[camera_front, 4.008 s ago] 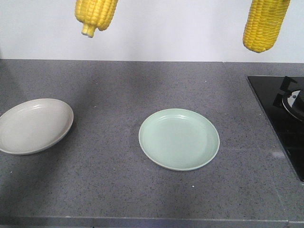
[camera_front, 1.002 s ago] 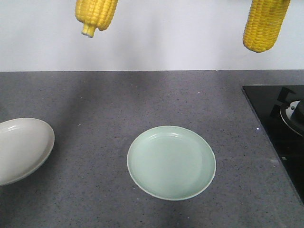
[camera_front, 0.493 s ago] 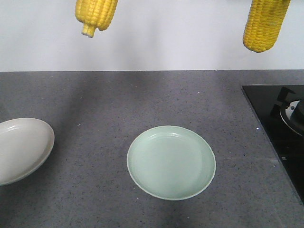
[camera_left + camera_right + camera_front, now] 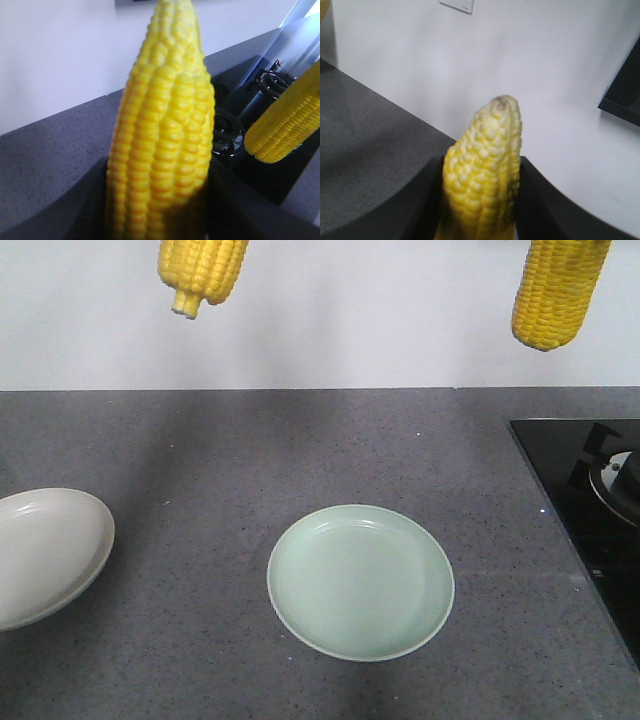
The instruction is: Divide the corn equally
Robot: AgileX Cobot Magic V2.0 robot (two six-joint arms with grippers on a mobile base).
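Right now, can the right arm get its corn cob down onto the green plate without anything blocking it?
Probably yes. The corn cob in the right gripper hangs above the countertop, and the green plate sits bare with open counter around it; the stovetop lies off to the side.

Place: a kitchen | worktop (image 4: 250,440): dark grey speckled stone against a plain white wall (image 4: 380,310) | right edge: black glass hob (image 4: 585,500) with a gas burner (image 4: 620,480) | tableware: pale green plate (image 4: 290,625), beige plate (image 4: 95,555)
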